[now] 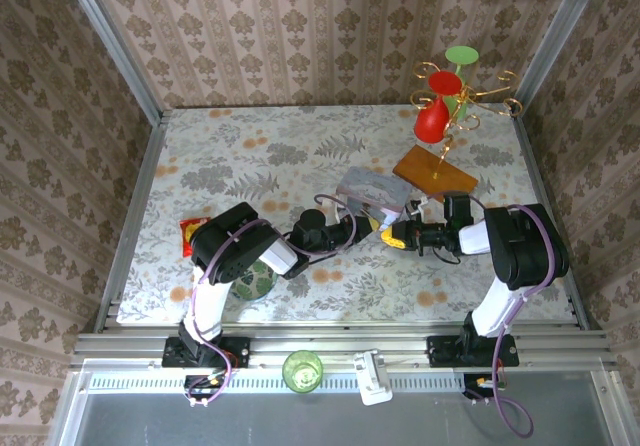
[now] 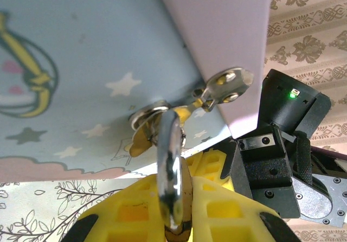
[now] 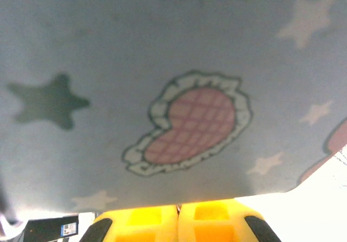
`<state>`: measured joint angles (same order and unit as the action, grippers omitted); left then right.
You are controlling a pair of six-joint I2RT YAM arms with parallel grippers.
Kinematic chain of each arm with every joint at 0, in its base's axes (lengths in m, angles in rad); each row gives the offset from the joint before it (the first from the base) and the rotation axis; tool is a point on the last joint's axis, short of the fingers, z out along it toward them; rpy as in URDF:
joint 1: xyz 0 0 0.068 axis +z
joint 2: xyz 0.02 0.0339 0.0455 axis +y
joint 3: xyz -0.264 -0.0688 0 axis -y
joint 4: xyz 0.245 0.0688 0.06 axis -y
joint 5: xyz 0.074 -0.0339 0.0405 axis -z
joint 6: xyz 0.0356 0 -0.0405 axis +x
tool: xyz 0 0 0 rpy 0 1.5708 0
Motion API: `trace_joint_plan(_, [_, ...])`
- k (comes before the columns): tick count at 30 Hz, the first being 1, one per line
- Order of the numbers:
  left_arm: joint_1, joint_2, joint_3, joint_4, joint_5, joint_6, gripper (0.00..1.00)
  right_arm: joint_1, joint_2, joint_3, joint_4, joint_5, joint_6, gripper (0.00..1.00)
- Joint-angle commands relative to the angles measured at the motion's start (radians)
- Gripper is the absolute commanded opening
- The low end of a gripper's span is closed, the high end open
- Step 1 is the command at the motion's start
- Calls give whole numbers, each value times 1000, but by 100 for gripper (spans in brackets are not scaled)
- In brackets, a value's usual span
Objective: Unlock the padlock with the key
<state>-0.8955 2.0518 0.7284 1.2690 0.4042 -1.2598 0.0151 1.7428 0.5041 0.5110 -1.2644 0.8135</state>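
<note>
Snack packet (image 1: 188, 234): red and yellow, it lay flat near the left edge of the desk (image 1: 250, 146), just beside the left arm.
Left gripper (image 2: 176, 190): its yellow jaws were closed on the padlock's brass body, its silvery shackle seen edge-on and reaching up to the latch.
Padlock (image 2: 140, 141): small and brass-gold, it hung at the near corner of the tin, just below the silvery latch (image 2: 227, 86).
Tin (image 1: 372, 188): pale blue with white stars, it sat mid-desk, with both grippers meeting at its near side.
Right gripper (image 3: 178, 215): its jaws were shut on something thin, most likely the key, close against the tin's starred face.
Wooden board (image 1: 432, 171): brown, it lay just right of the tin and carried a gold wire stand (image 1: 445, 91) with red and green glasses.
</note>
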Motion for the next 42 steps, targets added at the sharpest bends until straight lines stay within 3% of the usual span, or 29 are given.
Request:
trace_joint_plan(1, [-97, -27, 1, 44, 353, 25, 0, -16, 7, 77, 138, 126, -1, 0])
trace_joint_plan(16, [-117, -65, 64, 45, 325, -50, 0, 26, -5, -6, 402, 209, -42, 0])
trace_joint_plan(25, [-131, -80, 87, 45, 311, -68, 0, 66, -23, 10, 328, 268, -145, 0])
trace_joint_plan(33, [-130, -94, 112, 46, 310, -79, 0, 74, -18, -3, 374, 313, -136, 0])
trace_joint_plan(38, [-128, -106, 109, 46, 320, -85, 0, 76, -60, 2, 291, 333, -216, 0])
trace_joint_plan(42, [-122, -110, 118, 44, 323, -93, 0, 112, -60, -41, 495, 336, -113, 0])
